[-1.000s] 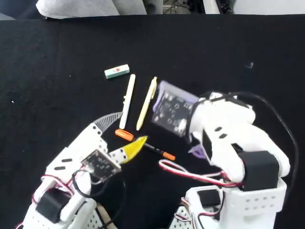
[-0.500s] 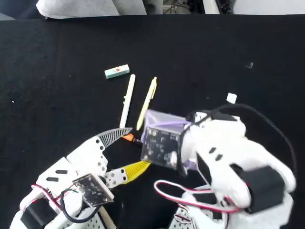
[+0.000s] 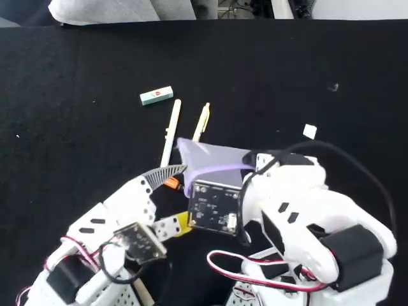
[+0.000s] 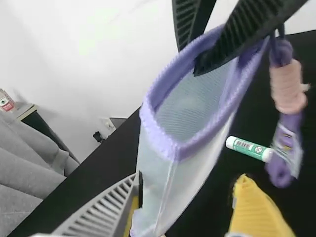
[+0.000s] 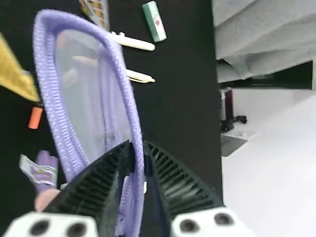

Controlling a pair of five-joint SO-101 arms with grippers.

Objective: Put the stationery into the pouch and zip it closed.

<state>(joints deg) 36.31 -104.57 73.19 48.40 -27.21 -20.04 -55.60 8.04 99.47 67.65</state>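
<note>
My right gripper (image 5: 137, 154) is shut on the rim of the purple mesh pouch (image 3: 210, 159), holding it up off the black table with its mouth open (image 4: 192, 123). A purple zip pull with a pink tassel (image 4: 286, 94) dangles from it. My left gripper (image 3: 175, 197) is open, its grey finger (image 4: 98, 212) and yellow finger (image 4: 252, 207) on either side of the pouch's lower corner. On the table beyond lie a green-and-white eraser (image 3: 156, 95), a cream pen (image 3: 171, 127) and a yellow pen (image 3: 201, 120). An orange marker (image 3: 169, 183) is mostly hidden by the pouch.
A small white scrap (image 3: 310, 132) lies to the right of the pouch. A white tube with green print (image 4: 247, 147) lies on the table behind the pouch. Grey upholstery (image 3: 102, 9) borders the far edge. The table's far strip is open black surface.
The right arm carried the pouch left and nearer, over the orange marker and the yellow pen's end. The left gripper drew back, then came up around the pouch's corner.
</note>
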